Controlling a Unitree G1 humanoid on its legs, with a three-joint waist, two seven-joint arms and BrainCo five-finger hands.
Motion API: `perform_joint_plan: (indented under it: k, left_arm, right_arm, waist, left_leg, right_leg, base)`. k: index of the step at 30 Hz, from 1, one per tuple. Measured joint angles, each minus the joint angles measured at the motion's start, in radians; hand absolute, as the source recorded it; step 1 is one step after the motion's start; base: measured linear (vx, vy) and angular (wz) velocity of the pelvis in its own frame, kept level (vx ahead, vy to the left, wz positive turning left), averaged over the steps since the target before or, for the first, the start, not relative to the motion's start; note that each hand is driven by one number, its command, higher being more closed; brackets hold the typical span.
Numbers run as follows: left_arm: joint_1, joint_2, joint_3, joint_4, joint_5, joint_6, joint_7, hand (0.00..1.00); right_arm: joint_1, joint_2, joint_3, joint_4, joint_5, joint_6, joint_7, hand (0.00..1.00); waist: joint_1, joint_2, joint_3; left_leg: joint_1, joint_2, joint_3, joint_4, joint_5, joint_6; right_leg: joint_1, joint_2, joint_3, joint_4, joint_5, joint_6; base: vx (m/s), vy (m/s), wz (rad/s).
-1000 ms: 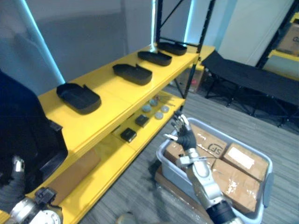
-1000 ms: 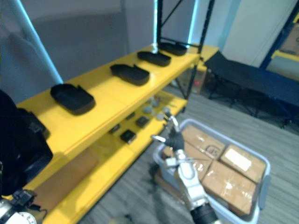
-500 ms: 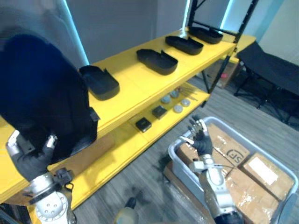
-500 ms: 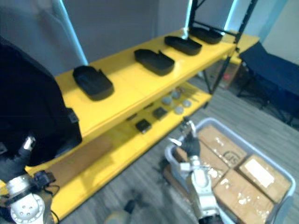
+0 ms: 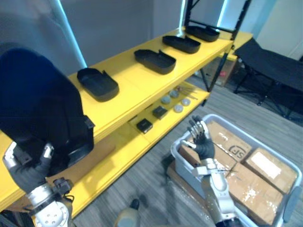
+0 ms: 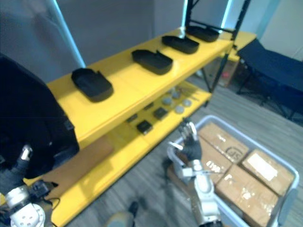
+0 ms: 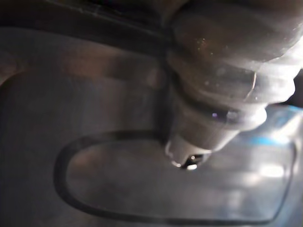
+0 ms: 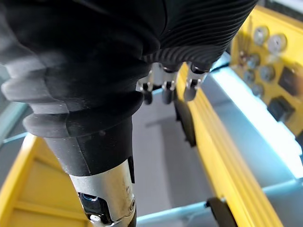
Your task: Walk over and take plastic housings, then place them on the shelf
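Observation:
My left hand (image 5: 27, 171) grips the lower edge of a big black plastic housing (image 5: 42, 109), held upright at the left in front of the yellow shelf (image 5: 135, 87). In the left wrist view the thumb (image 7: 208, 127) presses on the housing's inner wall (image 7: 94, 156). Several more black housings lie in a row on the shelf top, the nearest (image 5: 97, 84), then another (image 5: 155, 61) further along. My right hand (image 5: 202, 142) is open and upright above the grey bin (image 5: 179, 152), its fingers (image 8: 165, 90) straight.
The grey bin on the floor holds cardboard boxes (image 5: 267, 165). Small dark and round parts (image 5: 159, 111) lie on the lower shelf board. A black cot (image 5: 274, 71) stands past the shelf's far end, behind a black upright post (image 5: 220, 52).
The camera has swung toward the shelf. My left hand has stayed at about the same height with the black housing. The right hand stays open over the bin.

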Motion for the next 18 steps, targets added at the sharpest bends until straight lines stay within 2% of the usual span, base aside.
perform_joint_plan:
  k: [2, 3, 4, 5, 6, 7, 8, 9, 11, 12, 13, 14, 15, 16, 18]
  left_arm:
    - [-0.015, 0.016, -0.007, -0.006, 0.001, 0.002, -0.003, 1.00]
    - [-0.019, 0.046, -0.007, -0.015, 0.004, 0.003, 0.003, 1.00]
    - [-0.021, 0.060, -0.011, -0.018, 0.010, 0.006, 0.010, 1.00]
    - [-0.030, 0.084, -0.016, -0.021, 0.010, 0.012, 0.024, 1.00]
    - [-0.056, 0.088, -0.017, -0.020, 0.008, 0.024, 0.032, 1.00]
    - [-0.080, 0.095, -0.019, -0.012, 0.007, 0.028, 0.041, 1.00]
    - [-0.138, 0.110, -0.036, 0.023, 0.006, 0.031, 0.048, 1.00]
    - [-0.195, 0.118, -0.056, 0.067, -0.001, 0.039, 0.050, 1.00]
    - [-0.229, 0.119, -0.077, 0.107, -0.001, 0.054, 0.053, 1.00]
    - [-0.224, 0.119, -0.085, 0.113, 0.002, 0.062, 0.057, 1.00]
    - [-0.211, 0.110, -0.086, 0.114, 0.008, 0.066, 0.058, 1.00]
    - [-0.201, 0.095, -0.087, 0.113, 0.008, 0.067, 0.058, 1.00]
    - [-0.175, 0.064, -0.092, 0.109, 0.008, 0.068, 0.057, 1.00]
    - [-0.153, 0.040, -0.094, 0.106, 0.009, 0.068, 0.049, 1.00]
    - [-0.136, 0.017, -0.098, 0.103, 0.009, 0.064, 0.042, 1.00]
  right_arm:
    - [0.001, -0.001, -0.010, 0.000, -0.001, -0.001, 0.002, 0.00]
    - [-0.004, 0.006, -0.014, 0.000, -0.009, -0.002, 0.005, 0.00]
    - [-0.004, 0.010, -0.015, 0.002, -0.012, -0.004, 0.009, 0.00]
    - [-0.009, 0.015, -0.016, 0.006, -0.018, -0.011, 0.024, 0.00]
    - [-0.019, 0.011, -0.019, 0.006, -0.018, -0.019, 0.036, 0.00]
    - [-0.021, 0.011, -0.028, 0.003, -0.018, -0.021, 0.044, 0.00]
    - [-0.024, 0.010, -0.053, -0.003, -0.015, -0.023, 0.047, 0.00]
    - [-0.025, 0.001, -0.073, -0.011, 0.009, -0.024, 0.045, 0.00]
    - [-0.025, -0.006, -0.090, -0.019, 0.051, -0.024, 0.047, 0.00]
    - [-0.024, -0.007, -0.092, -0.028, 0.072, -0.024, 0.051, 0.00]
    - [-0.023, -0.011, -0.092, -0.038, 0.081, -0.024, 0.066, 0.00]
    - [-0.023, -0.015, -0.092, -0.038, 0.082, -0.021, 0.070, 0.00]
    - [-0.018, -0.021, -0.091, -0.038, 0.082, -0.018, 0.075, 0.00]
    - [0.002, -0.021, -0.092, -0.039, 0.086, -0.015, 0.083, 0.00]
    - [0.026, -0.022, -0.092, -0.040, 0.102, -0.011, 0.093, 0.00]
  waist:
    - [-0.005, 0.009, -0.007]
    - [-0.007, 0.000, -0.005]
    - [-0.010, 0.002, -0.003]
    - [-0.021, 0.000, -0.005]
    - [-0.035, 0.008, -0.002]
    - [-0.044, 0.012, -0.003]
    - [-0.057, 0.017, -0.004]
    - [-0.066, 0.017, -0.004]
    - [-0.077, 0.013, -0.007]
    - [-0.082, 0.001, -0.014]
    - [-0.081, -0.011, -0.023]
    - [-0.080, 0.002, -0.022]
    - [-0.072, 0.035, -0.017]
    - [-0.072, 0.056, -0.022]
    - [-0.074, 0.071, -0.031]
  left_leg:
    - [0.023, 0.003, -0.003, -0.002, -0.017, 0.022]
    - [0.058, 0.001, -0.001, -0.030, -0.021, 0.033]
    - [0.075, 0.009, -0.005, -0.045, -0.018, 0.047]
    - [0.096, 0.021, -0.012, -0.059, -0.023, 0.063]
    - [0.111, 0.041, -0.033, -0.060, -0.028, 0.068]
    - [0.111, 0.053, -0.045, -0.061, -0.025, 0.062]
    - [0.110, 0.066, -0.068, -0.064, -0.025, 0.057]
    - [0.107, 0.062, -0.092, -0.066, -0.023, 0.053]
    - [0.109, 0.045, -0.106, -0.067, -0.023, 0.052]
    - [0.110, 0.024, -0.108, -0.066, -0.029, 0.041]
    - [0.109, 0.009, -0.104, -0.064, -0.048, 0.015]
    - [0.106, 0.017, -0.103, -0.059, -0.055, 0.006]
    - [0.103, 0.042, -0.086, -0.049, -0.063, -0.004]
    - [0.105, 0.061, -0.083, -0.050, -0.068, -0.012]
    - [0.112, 0.087, -0.050, -0.063, -0.071, -0.016]
  right_leg:
    - [-0.138, -0.038, 0.100, 0.253, 0.080, -0.104]
    - [-0.198, -0.063, 0.137, 0.372, 0.180, -0.124]
    - [-0.224, -0.070, 0.153, 0.412, 0.221, -0.124]
    - [-0.253, -0.060, 0.177, 0.459, 0.157, -0.110]
    - [-0.264, -0.008, 0.188, 0.430, 0.051, -0.095]
    - [-0.264, 0.029, 0.197, 0.386, 0.017, -0.087]
    - [-0.260, 0.104, 0.240, 0.260, -0.019, -0.063]
    - [-0.251, 0.156, 0.301, 0.131, -0.026, -0.044]
    - [-0.244, 0.174, 0.321, 0.020, -0.008, -0.024]
    - [-0.240, 0.173, 0.320, -0.052, 0.049, -0.026]
    - [-0.227, 0.170, 0.306, -0.095, 0.108, -0.002]
    - [-0.212, 0.176, 0.310, -0.124, 0.108, 0.008]
    - [-0.185, 0.204, 0.304, -0.180, 0.134, 0.000]
    - [-0.157, 0.224, 0.290, -0.221, 0.145, -0.007]
    - [-0.150, 0.245, 0.287, -0.231, 0.145, -0.009]
  base:
    - [0.16, 0.211, 0.10]
    - [0.20, 0.160, -0.04]
    - [0.28, 0.073, -0.01]
    - [0.29, 0.041, 0.08]
    - [0.29, 0.024, 0.18]
    - [0.24, 0.029, 0.43]
    - [0.20, -0.020, 0.66]
    - [0.19, -0.049, 0.69]
    - [0.17, -0.123, 0.55]
    - [0.21, -0.208, 0.48]
    - [0.19, -0.218, 0.30]
    - [0.17, -0.204, 0.07]
    - [0.14, -0.169, -0.02]
    - [0.12, -0.138, 0.02]
    - [0.10, -0.121, 0.02]
